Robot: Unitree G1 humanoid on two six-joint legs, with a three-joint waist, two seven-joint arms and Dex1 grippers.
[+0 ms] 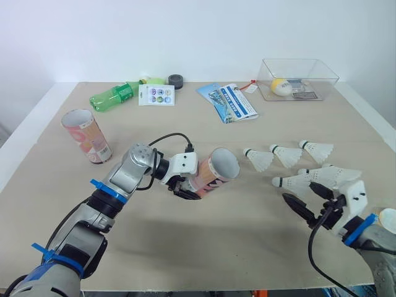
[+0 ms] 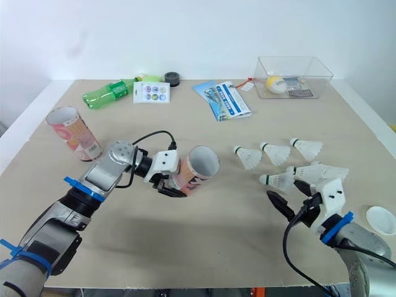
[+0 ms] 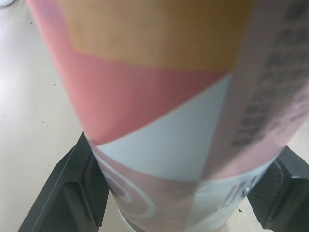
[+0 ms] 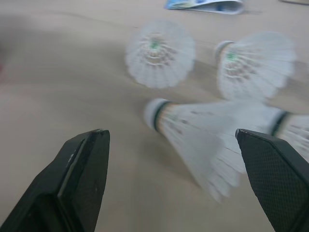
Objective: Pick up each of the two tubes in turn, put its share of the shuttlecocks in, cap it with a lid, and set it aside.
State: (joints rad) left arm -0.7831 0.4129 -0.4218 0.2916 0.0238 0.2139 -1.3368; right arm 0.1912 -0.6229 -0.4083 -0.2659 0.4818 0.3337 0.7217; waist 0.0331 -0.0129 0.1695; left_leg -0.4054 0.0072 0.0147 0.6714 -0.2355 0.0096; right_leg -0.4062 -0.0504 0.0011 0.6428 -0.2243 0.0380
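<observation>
Two tubes looked light, crushable: the upright tube stood near the left edge of the table; the tilted tube was clamped near its lower end in the left jaws. The right jaws gaped empty beside the shuttlecocks, whose fragile feathers favoured a hold at the cork.

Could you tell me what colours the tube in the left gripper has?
Pink, orange and white cardboard tube with grey print, clearest in the left wrist view.
</observation>
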